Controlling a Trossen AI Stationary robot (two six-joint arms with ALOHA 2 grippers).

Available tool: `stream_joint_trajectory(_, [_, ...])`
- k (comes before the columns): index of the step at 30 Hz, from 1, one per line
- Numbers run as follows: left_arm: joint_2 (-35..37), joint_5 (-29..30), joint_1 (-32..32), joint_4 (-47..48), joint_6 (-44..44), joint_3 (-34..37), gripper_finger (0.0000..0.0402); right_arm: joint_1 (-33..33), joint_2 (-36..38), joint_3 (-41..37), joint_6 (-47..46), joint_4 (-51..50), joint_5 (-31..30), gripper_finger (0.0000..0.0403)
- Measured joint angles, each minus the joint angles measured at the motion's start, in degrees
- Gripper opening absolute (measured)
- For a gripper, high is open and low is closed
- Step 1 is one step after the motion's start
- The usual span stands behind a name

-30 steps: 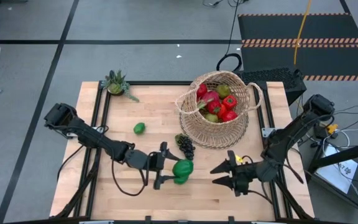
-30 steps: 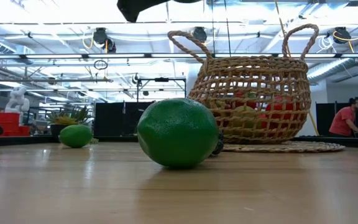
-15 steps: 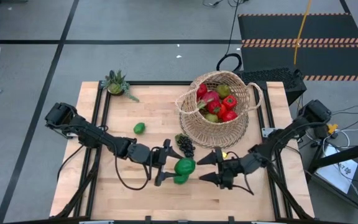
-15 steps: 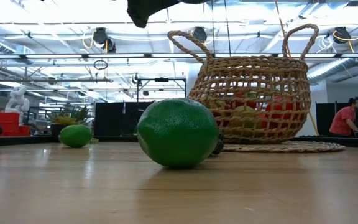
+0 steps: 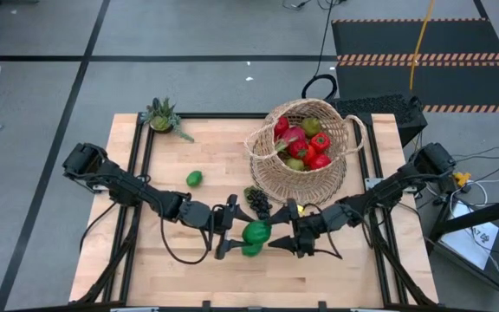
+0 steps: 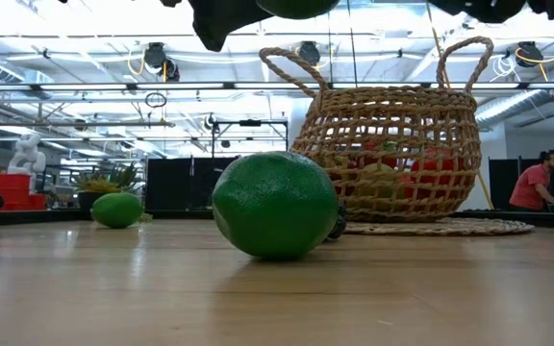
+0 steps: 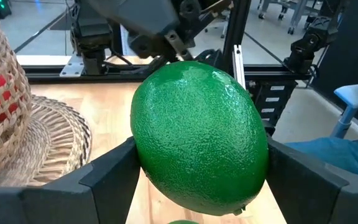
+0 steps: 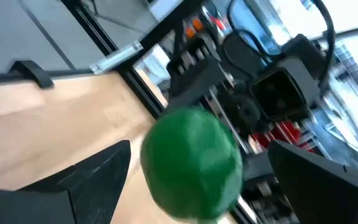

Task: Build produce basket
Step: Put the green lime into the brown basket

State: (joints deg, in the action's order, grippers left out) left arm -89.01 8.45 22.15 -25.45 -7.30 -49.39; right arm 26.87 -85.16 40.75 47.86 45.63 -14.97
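Held lime: large green lime (image 5: 255,230) just below frame centre in the high view, raised off the surface; fills the left wrist view (image 7: 199,135) between two dark fingers.
Left claw: (image 5: 232,228) pinching the held lime, one finger on each flank; arm runs in from the left edge of the surface.
Right claw: (image 5: 286,237) spread wide, just right of the held lime and facing it; its wrist view shows the lime (image 8: 191,163) in the gap between the fingers, contact cannot be told.
Second lime: lies on the wood directly under the held one; large and centred in the low view (image 6: 275,204), a sliver showing in the high view (image 5: 251,250).
Small lime: (image 5: 195,178) alone on the surface, left of centre.
Grapes: dark bunch (image 5: 258,203) on the surface, just beside the basket's lower left rim.
Basket: tan wicker basket (image 5: 277,178) upper right of centre, upright, loop handles up; in the low view (image 6: 392,154) right of the second lime.
Basket contents: red pieces (image 5: 320,142), a pink one and yellow-green ones piled inside.
Plant: spiky green potted plant (image 5: 161,115) at the upper left corner of the surface.
Surface: pale wood surface (image 5: 171,264) with black rails.
Background: a person (image 6: 531,185) in red at the right edge of the low view, far behind.
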Motion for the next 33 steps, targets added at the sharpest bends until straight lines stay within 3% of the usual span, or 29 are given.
stream_joint_trajectory(7, [0.0, 0.1, 0.1, 0.0, -3.0, 0.0, 0.0312, -2.4, -1.9, 0.0, -0.6, 0.7, 6.0, 0.0377])
stream_joint_trajectory(21, [-1.0, 0.1, 0.3, -1.9, -6.4, 0.0, 0.0312, -3.6, -9.2, 5.8, -0.2, 1.8, 9.2, 0.0374])
stream_joint_trajectory(33, [-1.0, 0.1, 1.3, 0.1, -6.2, 0.0, 0.0312, -3.5, -10.0, 6.5, -0.3, 1.6, 9.1, 0.0309])
